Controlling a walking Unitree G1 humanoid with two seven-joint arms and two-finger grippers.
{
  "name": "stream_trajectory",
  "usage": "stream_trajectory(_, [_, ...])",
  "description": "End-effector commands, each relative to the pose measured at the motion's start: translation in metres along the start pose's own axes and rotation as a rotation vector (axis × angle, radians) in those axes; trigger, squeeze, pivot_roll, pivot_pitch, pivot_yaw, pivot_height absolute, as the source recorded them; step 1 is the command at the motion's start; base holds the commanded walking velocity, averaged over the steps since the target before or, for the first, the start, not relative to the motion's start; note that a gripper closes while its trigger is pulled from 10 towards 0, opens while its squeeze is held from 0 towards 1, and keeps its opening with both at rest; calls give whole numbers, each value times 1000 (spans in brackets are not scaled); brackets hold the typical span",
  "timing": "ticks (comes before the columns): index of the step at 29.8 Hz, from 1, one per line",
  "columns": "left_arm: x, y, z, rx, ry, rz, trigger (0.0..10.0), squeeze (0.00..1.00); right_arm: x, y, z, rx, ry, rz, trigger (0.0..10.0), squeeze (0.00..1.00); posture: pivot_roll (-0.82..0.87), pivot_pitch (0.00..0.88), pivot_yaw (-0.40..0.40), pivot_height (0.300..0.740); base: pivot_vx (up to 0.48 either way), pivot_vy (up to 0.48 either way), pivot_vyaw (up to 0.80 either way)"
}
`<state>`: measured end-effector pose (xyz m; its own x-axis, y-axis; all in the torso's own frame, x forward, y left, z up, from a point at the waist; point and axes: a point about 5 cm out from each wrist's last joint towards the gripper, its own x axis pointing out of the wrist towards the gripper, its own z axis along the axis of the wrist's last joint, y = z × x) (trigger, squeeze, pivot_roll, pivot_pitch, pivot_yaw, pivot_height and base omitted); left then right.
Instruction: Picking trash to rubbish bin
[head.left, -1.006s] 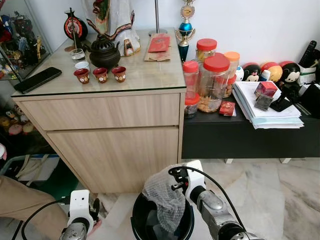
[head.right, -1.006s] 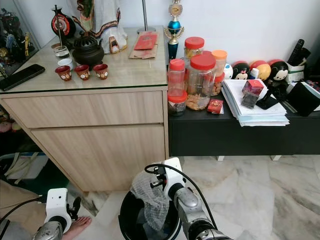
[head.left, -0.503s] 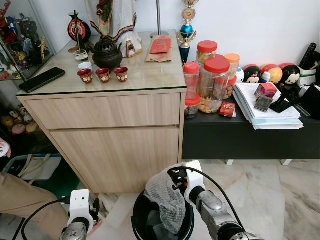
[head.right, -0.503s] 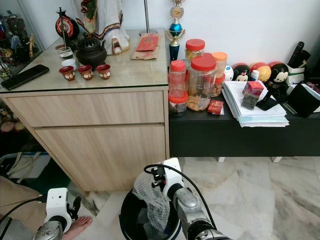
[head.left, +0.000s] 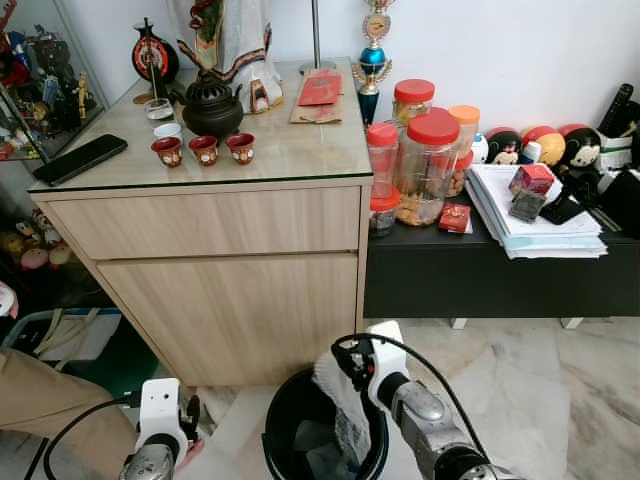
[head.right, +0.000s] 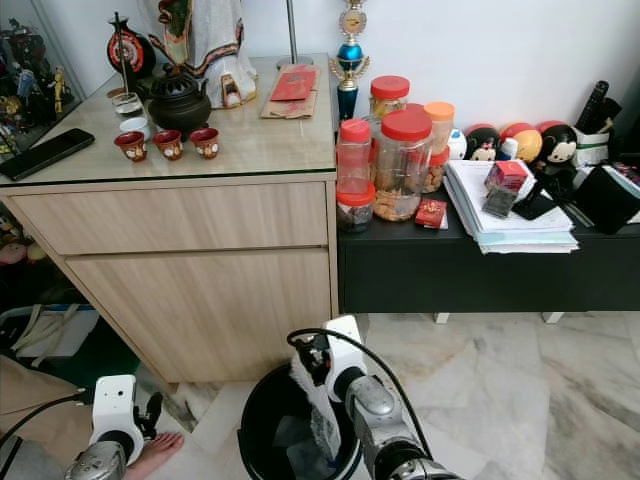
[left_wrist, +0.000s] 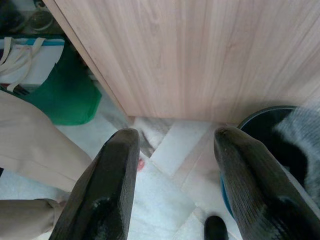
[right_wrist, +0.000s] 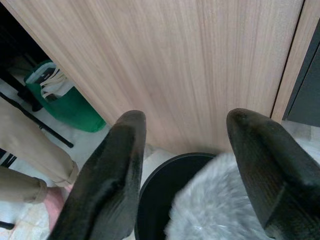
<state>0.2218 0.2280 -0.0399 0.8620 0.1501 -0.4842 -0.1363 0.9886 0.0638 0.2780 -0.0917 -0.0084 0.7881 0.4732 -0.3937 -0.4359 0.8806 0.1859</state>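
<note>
A black rubbish bin (head.left: 290, 440) stands on the floor in front of the wooden cabinet. A grey-white mesh wad of trash (head.left: 345, 415) hangs down into the bin's mouth, just under my right arm (head.left: 400, 395). In the right wrist view my right gripper (right_wrist: 189, 120) is open above the bin rim (right_wrist: 165, 172), and the grey wad (right_wrist: 225, 210) lies below, between the fingers but free of them. My left gripper (left_wrist: 176, 137) is open and holds nothing, low beside the bin (left_wrist: 260, 117).
The wooden cabinet (head.left: 230, 270) rises right behind the bin, and a black low shelf (head.left: 480, 270) with jars and papers adjoins it on the right. A person's beige trouser leg (head.left: 35, 400) and foot are at the left, near a green bag (left_wrist: 65, 95).
The grey wad, bunched up on top of the bin before, has dropped lower into it and hangs stretched out. The camera shifted slightly.
</note>
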Motion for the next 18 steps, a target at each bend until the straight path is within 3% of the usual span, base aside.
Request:
stream_trajectory(1, [1,1,-1,-6,20,4,10000,0,2,4,2,8,-3,10,10000,1000,92,0,69,740,0,0,0])
stream_trajectory(18, [1,0,-2,-11,23,4,10000,0,2,5,0,23,1,31,10000,1000,96,0,66,740,0,0,0])
